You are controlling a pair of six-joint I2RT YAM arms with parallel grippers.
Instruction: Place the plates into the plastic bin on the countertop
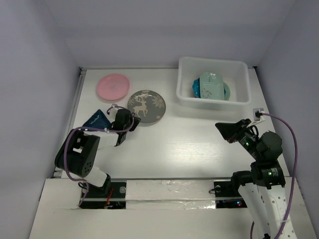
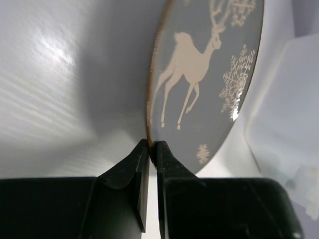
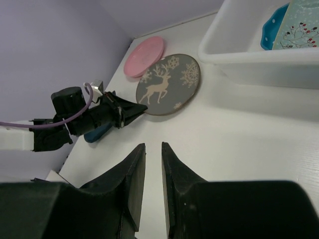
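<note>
The left hand (image 2: 153,147) is closed on the near rim of the deer plate (image 1: 146,105), left of centre on the table (image 1: 199,144). The pink plate (image 1: 113,85) is just beside it, upper left. A dark plate (image 1: 97,121) lies by the left arm. The bin (image 1: 213,60), upper right, holds a blue plate (image 1: 195,88) and green plates (image 1: 212,84). The right hand (image 3: 153,149), lower right, is slightly open and empty.

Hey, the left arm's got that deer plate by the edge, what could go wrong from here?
1. The left tool pinches only the very rim of the deer plate, so it may pivot or slip when lifted.
2. The pink plate lies close beside it; dragging could knock that one.
3. The plastic bin already holds several plates, so this one might land unevenly on them.
</note>
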